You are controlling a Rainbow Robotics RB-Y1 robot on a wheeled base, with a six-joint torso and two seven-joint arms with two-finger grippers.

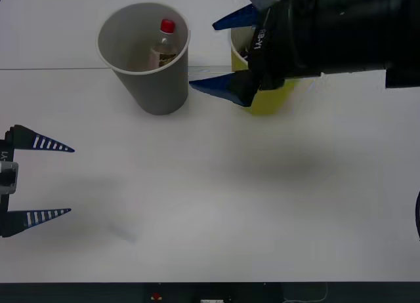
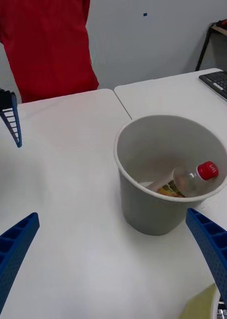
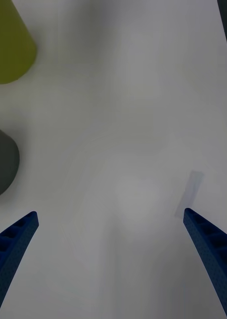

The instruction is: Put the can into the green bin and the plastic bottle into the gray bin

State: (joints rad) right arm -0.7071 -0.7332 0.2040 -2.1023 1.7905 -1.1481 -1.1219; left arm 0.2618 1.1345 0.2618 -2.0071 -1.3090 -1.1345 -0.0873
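**Bottle in gray bin, both tools spread and empty**

Nearest the front camera, my left tool (image 1: 65,180) hovers low over the near left part of the white desk (image 1: 216,198), fingers spread wide, nothing between them. Left wrist view agrees: both blue ribbed fingertips (image 3: 16,239) apart over bare desk, with a faint pale rectangular patch (image 3: 189,193) on the surface near one of them.

My right tool (image 1: 213,54) is up at the far side of the desk, raised above the green bin (image 1: 269,96). Released, fingers wide apart, holding nothing. The black arm body covers most of that bin in the front view; only part of its yellow-green wall and a bit of rim show. Cannot tell what is inside it.

Gray bin (image 1: 146,57) stands upright just to the left of the green bin, apart from it. The plastic bottle (image 1: 164,46) is inside it, leaning against the inner wall, red cap up toward the rim. Right wrist view looks at a slant into this bin (image 2: 170,172): bottle (image 2: 193,178) tilted, cap resting near the rim, label partly visible low down.

Beyond the desk in the right wrist view: a person in a red shirt (image 2: 49,45), not touching anything, and a keyboard (image 2: 220,82) on a neighbouring desk.
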